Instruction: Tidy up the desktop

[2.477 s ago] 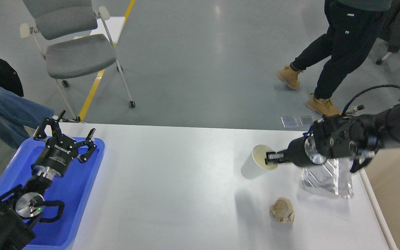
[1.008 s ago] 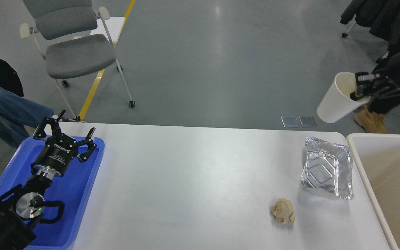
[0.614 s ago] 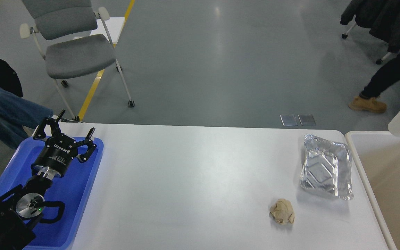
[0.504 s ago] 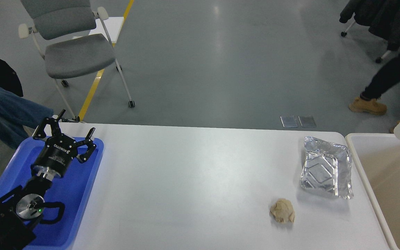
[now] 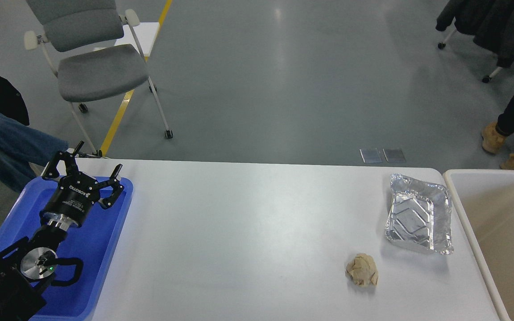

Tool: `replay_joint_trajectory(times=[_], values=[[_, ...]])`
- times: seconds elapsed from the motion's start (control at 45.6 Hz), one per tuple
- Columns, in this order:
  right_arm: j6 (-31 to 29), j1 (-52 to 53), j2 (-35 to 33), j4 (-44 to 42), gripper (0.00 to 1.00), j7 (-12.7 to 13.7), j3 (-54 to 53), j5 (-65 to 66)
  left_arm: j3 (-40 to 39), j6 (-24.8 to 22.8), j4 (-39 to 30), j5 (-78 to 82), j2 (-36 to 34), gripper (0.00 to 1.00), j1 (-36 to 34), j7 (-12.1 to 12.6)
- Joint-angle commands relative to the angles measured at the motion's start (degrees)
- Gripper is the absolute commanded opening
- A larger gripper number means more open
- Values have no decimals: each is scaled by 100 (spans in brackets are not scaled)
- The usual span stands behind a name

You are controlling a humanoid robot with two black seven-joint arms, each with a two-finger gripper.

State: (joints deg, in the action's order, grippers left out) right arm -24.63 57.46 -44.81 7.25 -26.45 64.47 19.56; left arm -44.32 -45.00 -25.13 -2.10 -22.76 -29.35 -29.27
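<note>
The cream bin [image 5: 498,232] is cut off at the right edge.

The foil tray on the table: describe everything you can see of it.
The foil tray is a shallow, rectangular container of thin, shiny silver foil with rounded corners, a crinkled, dented rim and diagonal ridges pressed into its floor. It looks empty. It lies open side up near the right end of the desktop, slightly skewed to the edge. Nothing but the tabletop touches it: the crumpled brown paper ball lies apart in front, and the cream bin stands beside the table.
</note>
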Motion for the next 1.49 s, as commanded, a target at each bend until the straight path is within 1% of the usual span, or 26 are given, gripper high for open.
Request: replay_joint_trajectory(times=[0.0, 0.197, 0.285, 0.395, 0.614, 0.702, 0.767, 0.789, 0.833, 0.855, 0.899, 0.965, 1.03, 1.052, 1.25, 1.469], values=[[617, -1079, 324, -285, 0, 202, -629, -14, 3, 0, -1, -1, 0, 99, 0, 0], [960, -1475, 667, -285, 0, 430, -998, -5, 3, 0, -1, -1, 0, 99, 0, 0], [1030, -1545, 781, -285, 0, 492, -1016, -5, 3, 0, -1, -1, 0, 99, 0, 0], [1171, -1703, 930, -294, 0, 501, -1025, -5, -6, 0, -1, -1, 0, 99, 0, 0], [1417, -1818, 1115, -391, 0, 729, -1209, -14, 3, 0, -1, -1, 0, 99, 0, 0], [1426, -1826, 1133, -426, 13, 729, -1262, -14, 3, 0, -1, -1, 0, 99, 0, 0], [1435, -1826, 1133, -426, 35, 729, -1271, -23, 3, 0, -1, -1, 0, 99, 0, 0], [1443, -1826, 1133, -426, 39, 729, -1271, -23, 3, 0, -1, -1, 0, 99, 0, 0], [1443, -1826, 1133, -426, 45, 729, -1271, -23, 3, 0, -1, -1, 0, 99, 0, 0], [1443, -1818, 1133, -426, 52, 729, -1271, -23, 3, 0, -1, -1, 0, 99, 0, 0], [1443, -1809, 1115, -426, 62, 729, -1288, -32, 3, 0, -1, -1, 0, 99, 0, 0], [1443, -1765, 1089, -400, 75, 721, -1393, -32, 3, 0, -1, -1, 0, 99, 0, 0], [1443, -1704, 1062, -365, 95, 721, -1560, -32, 3, 0, -1, -1, 0, 99, 0, 0], [1452, -1677, 1045, -356, 98, 721, -1630, -32, 3, 0, -1, -1, 0, 99, 0, 0], [1382, -1160, 755, -110, 99, 712, -2237, -23, 3, 0, -1, -1, 0, 99, 0, 0], [1373, 492, 149, 970, 99, 712, -2255, -23, 3, 0, -1, -1, 0, 99, 0, 0]])
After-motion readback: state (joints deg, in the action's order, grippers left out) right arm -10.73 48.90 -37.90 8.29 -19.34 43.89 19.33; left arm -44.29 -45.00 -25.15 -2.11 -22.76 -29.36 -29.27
